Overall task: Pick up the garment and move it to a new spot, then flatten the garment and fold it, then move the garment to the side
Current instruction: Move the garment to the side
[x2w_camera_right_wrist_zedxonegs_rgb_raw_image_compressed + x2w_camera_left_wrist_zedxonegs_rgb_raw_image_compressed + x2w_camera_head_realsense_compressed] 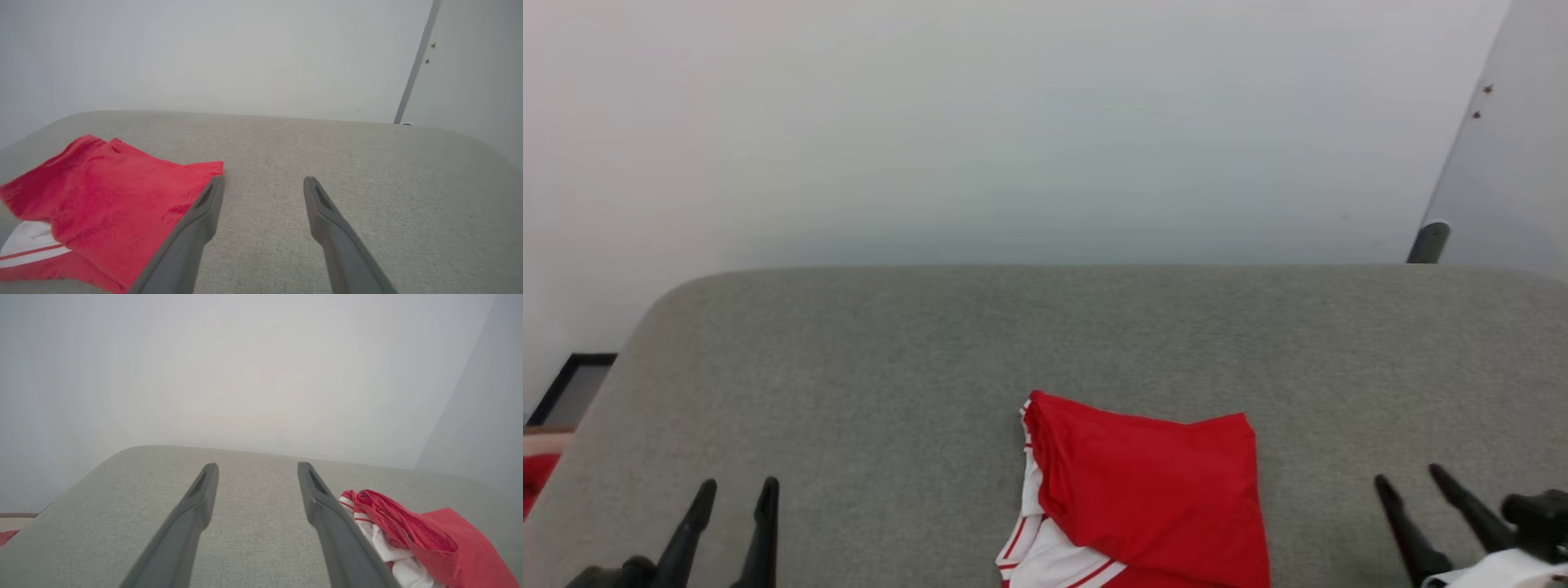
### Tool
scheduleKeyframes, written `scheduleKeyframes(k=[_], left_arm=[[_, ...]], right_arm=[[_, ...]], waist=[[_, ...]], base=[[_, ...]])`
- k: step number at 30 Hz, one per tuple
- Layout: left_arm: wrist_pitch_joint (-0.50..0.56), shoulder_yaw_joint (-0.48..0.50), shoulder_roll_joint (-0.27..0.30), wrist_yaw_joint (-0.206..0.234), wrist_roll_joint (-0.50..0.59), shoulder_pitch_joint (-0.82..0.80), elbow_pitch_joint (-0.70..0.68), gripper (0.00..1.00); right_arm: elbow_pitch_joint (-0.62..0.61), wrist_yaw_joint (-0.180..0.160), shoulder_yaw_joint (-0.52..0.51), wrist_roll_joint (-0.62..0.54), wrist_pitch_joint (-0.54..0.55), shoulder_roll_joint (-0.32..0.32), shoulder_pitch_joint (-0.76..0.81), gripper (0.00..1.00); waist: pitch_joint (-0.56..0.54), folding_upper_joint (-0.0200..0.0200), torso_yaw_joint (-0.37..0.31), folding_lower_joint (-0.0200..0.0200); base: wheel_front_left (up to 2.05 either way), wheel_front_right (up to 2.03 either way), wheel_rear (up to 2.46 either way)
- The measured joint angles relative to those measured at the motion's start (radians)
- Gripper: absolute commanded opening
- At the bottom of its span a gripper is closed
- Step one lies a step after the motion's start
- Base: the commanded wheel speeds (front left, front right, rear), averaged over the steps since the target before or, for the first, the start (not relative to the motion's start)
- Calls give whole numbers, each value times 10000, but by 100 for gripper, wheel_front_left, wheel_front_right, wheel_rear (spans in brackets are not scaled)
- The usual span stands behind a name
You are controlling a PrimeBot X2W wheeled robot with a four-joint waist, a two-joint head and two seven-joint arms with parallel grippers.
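Starting at the left tool [738,487]: long, dark, tapering fingers spread wide, pinching nothing, well to the left of the garment [1152,482]. Same tool [257,467] from the left wrist view: smooth matte prongs with a slot near each tip, bare weave between them, the garment [429,535] just past the far finger. Over to the right tool [1409,476]: also spread, also empty, off to the garment's right with a strip of bare surface between. Same tool [264,180] from its own wrist view: one fingertip level with a corner of the garment [106,192]; touching or not, hard to say there.

Now the garment itself: folded into a compact red block, smooth and faintly sheeny on top, lying on the worktop [890,351] between the two tools. White sleeve fabric with thin red stripes poking out along its left and lower side. Left wrist view for extra detail: bunched, crumpled layers along that edge, with red-and-white striped trim. Right wrist view for the opposite: a flat red face and a crisp corner.

Beneath the garment, grey woven cloth over the worktop, soft-looking, rounded at the far corners. Beyond the garment, a plain pale wall [1013,122]. Far to the garment's left in the head view, a dark frame [572,388] and a scrap of red [535,478]; behind and to the right, a grey post [1427,242].
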Motion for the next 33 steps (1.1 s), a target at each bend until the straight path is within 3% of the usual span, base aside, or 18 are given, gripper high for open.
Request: scheduleKeyframes(k=[11, 22, 33], left_arm=[[0, -345, 244, 0, -105, -320, 50, 100], [2, -991, 198, 0, -222, -787, 313, 100], [0, -1329, 10, 0, -360, -1318, 481, 100]], right_arm=[[307, 0, 1342, 895, 2579, 0, -1024, 100], [1089, 0, 1043, 1396, 5085, 136, -1524, 100], [2182, 6, 362, 976, 6882, 821, -2399, 100]], waist=[[260, 0, 952, 0], [688, 0, 1986, 0], [1458, 0, 2486, 0]], base=[[0, 0, 0], [0, 0, 0], [0, 0, 0]])
